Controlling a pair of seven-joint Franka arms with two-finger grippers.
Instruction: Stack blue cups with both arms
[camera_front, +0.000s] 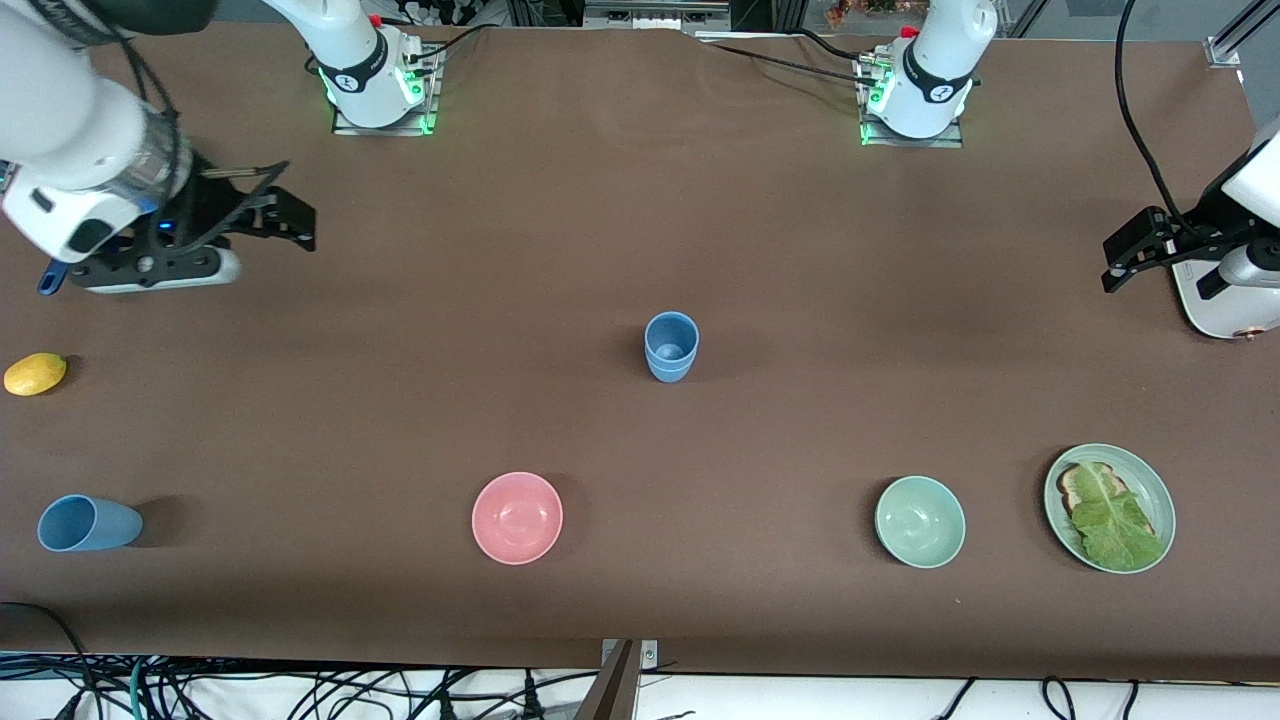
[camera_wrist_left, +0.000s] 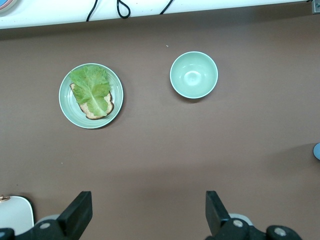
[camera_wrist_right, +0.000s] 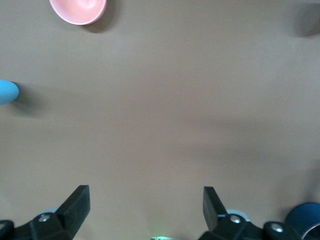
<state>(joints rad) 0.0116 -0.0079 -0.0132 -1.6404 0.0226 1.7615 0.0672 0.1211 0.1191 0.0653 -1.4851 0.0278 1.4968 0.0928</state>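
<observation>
No readable text, labels or numbers anywhere.

white arms (camera_front: 70, 130), black cables — black grippers (camera_front: 285, 215)

High front camera faces the robots; wrist cameras look straight down at the table (camera_front: 640, 200).

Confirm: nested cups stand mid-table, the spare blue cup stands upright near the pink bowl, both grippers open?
Not quite. The spare blue cup lies on its side, per the front view. The nested cups and the open left gripper and right gripper are as stated.
</observation>
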